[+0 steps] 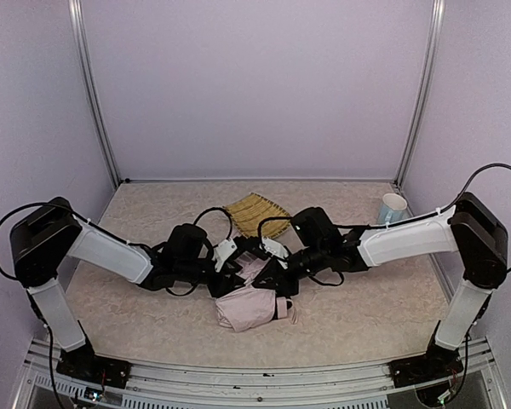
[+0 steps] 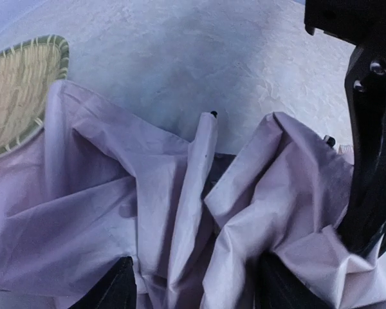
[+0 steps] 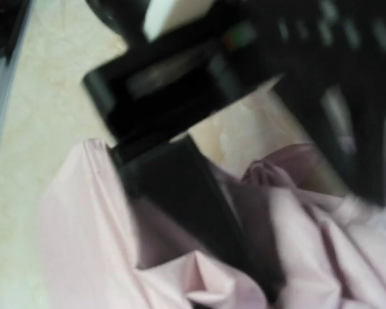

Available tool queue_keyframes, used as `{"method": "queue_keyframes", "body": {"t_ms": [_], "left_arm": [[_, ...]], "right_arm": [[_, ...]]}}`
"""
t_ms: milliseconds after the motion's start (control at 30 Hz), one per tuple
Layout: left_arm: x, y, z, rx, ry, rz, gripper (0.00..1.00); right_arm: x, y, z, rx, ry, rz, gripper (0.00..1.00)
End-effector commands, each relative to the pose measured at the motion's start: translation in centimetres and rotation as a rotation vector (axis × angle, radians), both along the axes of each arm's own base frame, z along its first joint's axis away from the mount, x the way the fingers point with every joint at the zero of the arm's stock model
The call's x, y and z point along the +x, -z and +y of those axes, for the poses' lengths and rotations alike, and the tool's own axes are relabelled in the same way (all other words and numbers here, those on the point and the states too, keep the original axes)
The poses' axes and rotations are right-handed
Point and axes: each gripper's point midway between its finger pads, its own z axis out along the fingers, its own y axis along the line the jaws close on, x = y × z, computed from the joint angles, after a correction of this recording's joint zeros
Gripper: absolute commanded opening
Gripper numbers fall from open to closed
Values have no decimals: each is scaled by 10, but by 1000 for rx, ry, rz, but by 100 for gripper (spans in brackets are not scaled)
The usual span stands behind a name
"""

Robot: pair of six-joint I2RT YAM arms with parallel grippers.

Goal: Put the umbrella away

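Umbrella [image 2: 116, 212] fabric bunches inside the released left claw [image 2: 194, 273]; the right claw [image 1: 271, 258] I cannot tell. Pinching only loose folds risks slipping.

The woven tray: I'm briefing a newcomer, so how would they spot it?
Look at the table's back half, near the middle. There, just behind the crumpled pink umbrella, lies the woven tray, flat and straw-yellow. It is the only basketwork thing there; the cup stands off to the right.
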Motion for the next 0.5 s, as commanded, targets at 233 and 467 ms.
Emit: {"method": "queue_keyframes", "body": {"t_ms": [233,467], "left_arm": [[-15,-107,26,-210,-2,-235,77],[-53,-130,5,-241,170,-233,82]], "right_arm": [[-11,-75,-15,122,85,-12,0],[2,-90,-8,131,118,-32,0]]}}
